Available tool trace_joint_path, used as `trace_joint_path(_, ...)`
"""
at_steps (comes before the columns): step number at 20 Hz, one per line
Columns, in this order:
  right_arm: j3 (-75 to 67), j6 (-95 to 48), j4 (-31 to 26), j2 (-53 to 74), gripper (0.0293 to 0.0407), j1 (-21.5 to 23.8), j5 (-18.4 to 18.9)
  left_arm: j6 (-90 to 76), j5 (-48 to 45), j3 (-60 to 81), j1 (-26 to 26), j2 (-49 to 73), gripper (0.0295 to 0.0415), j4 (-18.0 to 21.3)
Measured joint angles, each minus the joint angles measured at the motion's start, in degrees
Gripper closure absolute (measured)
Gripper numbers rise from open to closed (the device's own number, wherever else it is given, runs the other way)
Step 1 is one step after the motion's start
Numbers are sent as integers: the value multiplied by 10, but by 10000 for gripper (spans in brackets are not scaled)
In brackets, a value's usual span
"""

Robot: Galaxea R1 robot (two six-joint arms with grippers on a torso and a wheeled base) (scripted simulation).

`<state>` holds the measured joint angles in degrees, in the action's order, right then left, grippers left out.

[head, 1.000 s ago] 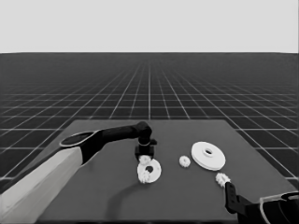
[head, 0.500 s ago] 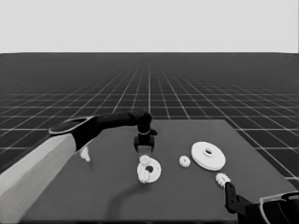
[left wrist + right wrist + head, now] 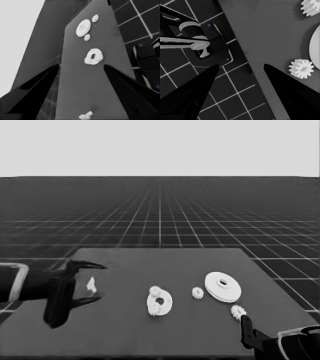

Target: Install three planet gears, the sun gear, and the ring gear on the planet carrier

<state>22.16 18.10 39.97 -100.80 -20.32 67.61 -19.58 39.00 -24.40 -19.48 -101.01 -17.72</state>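
White thin piece lies between the left gripper's spread fingers at the table's left end.

Two arms, black near the ends. Left gripper matte black, with two long pointed fingers tapering like wedges; black wrist block behind, then a pale grey band edging the dark arm at the left. Right gripper black too, with wedge-shaped fingers and a pale grey outline on the arm at the lower right corner.
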Motion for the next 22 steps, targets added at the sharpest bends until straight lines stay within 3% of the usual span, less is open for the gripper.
trace_joint_path(1, 136, 268, -182, -168, 302, 171, 153, -2, -1, 2, 0, 2, 326, 0)
trace_joint_path(2, 310, 373, -246, -298, 307, 216, 170, -3, -2, 3, -1, 3, 326, 0)
trace_joint_path(4, 526, 411, -291, -407, 313, 219, 172, -5, -2, 4, -1, 4, 326, 0)
trace_joint_path(6, 621, 411, -307, -450, 315, 217, 173, -5, -2, 4, -1, 4, 326, 0)
trace_joint_path(10, 673, 406, -315, -474, 315, 216, 174, -5, -2, 5, -1, 5, 326, -1)
trace_joint_path(12, 721, 387, -257, -493, 315, 145, 133, -5, -2, 5, -1, 5, 326, -1)
trace_joint_path(14, 749, 375, -241, -504, 315, 120, 116, -5, -2, 5, -1, 5, 326, -1)
trace_joint_path(20, 764, 369, -234, -511, 315, 110, 106, -5, -2, 5, -1, 5, 326, -1)
trace_joint_path(22, 765, 368, -233, -511, 386, 110, 106, -5, -2, 5, -1, 5, 326, -1)
